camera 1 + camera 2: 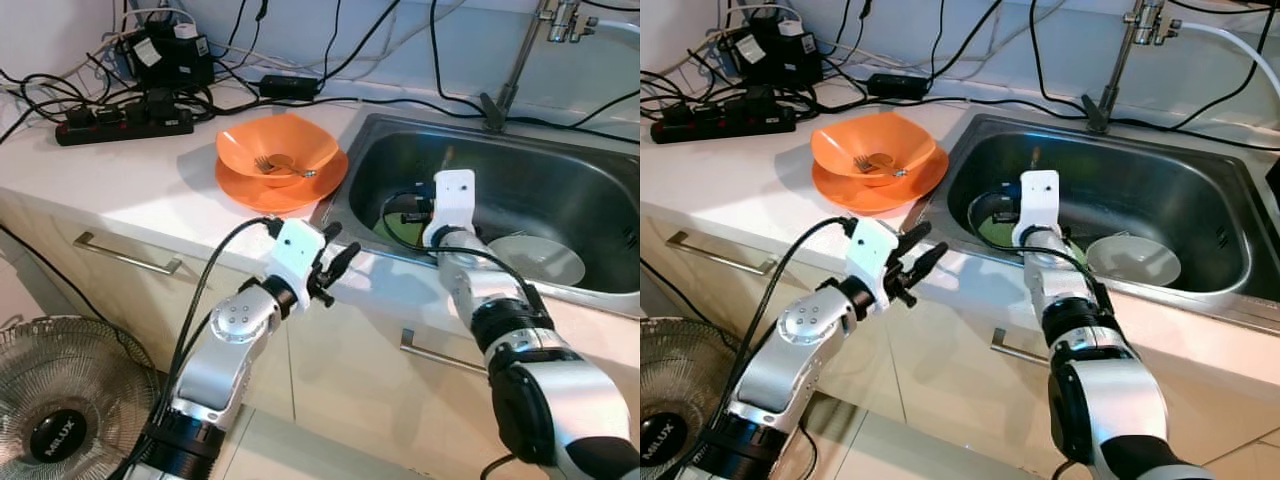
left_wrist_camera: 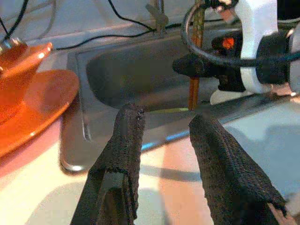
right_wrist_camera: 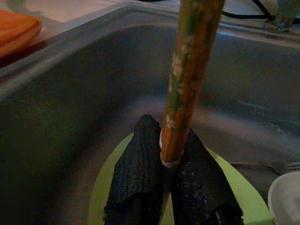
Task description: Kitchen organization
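My right gripper reaches down into the steel sink and is shut on a wooden stick-like utensil with green marks, held upright over a lime-green plate. The same utensil stands beside the right wrist in the left wrist view. A white bowl lies in the sink to the right of the green plate. My left gripper hovers open and empty over the counter's front edge, just left of the sink. An orange bowl holding a fork rests on an orange plate.
A black power strip and tangled cables lie at the back left of the counter. The faucet rises behind the sink. A floor fan stands low on the left, in front of the drawer handle.
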